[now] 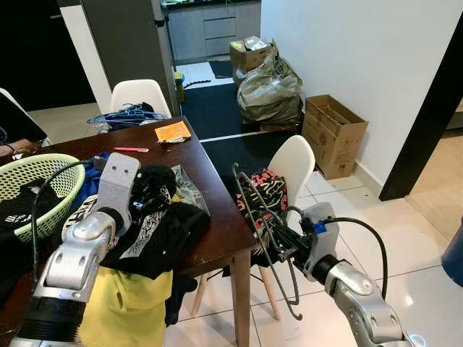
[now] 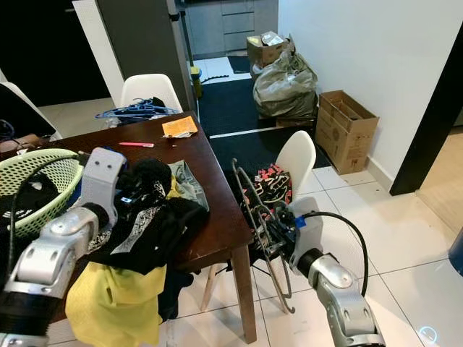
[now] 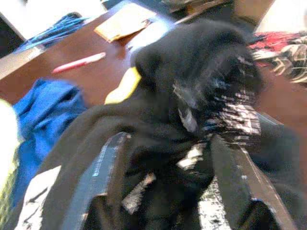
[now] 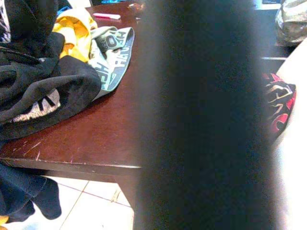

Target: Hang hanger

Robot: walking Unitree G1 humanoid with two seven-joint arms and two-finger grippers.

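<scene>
A dark wire hanger (image 1: 255, 211) hangs beside the table's right edge, its hook up at my right gripper. My right gripper (image 1: 284, 242) is shut on the hanger near its middle. In the right wrist view a broad dark blur (image 4: 201, 115) crosses the picture close to the lens. My left gripper (image 3: 168, 177) sits over a black printed garment (image 1: 155, 224) piled on the brown table (image 1: 217, 217). Its fingers (image 3: 103, 167) stand open on either side of the cloth.
A green laundry basket (image 1: 40, 181) stands at the table's left, and a yellow garment (image 1: 126, 303) hangs off the front. A white chair (image 1: 296, 159) with a red-black cloth stands right of the table. Blue hangers (image 1: 126, 116) lie on the far chair. A cardboard box (image 1: 333, 134) and bags (image 1: 271, 90) line the right wall.
</scene>
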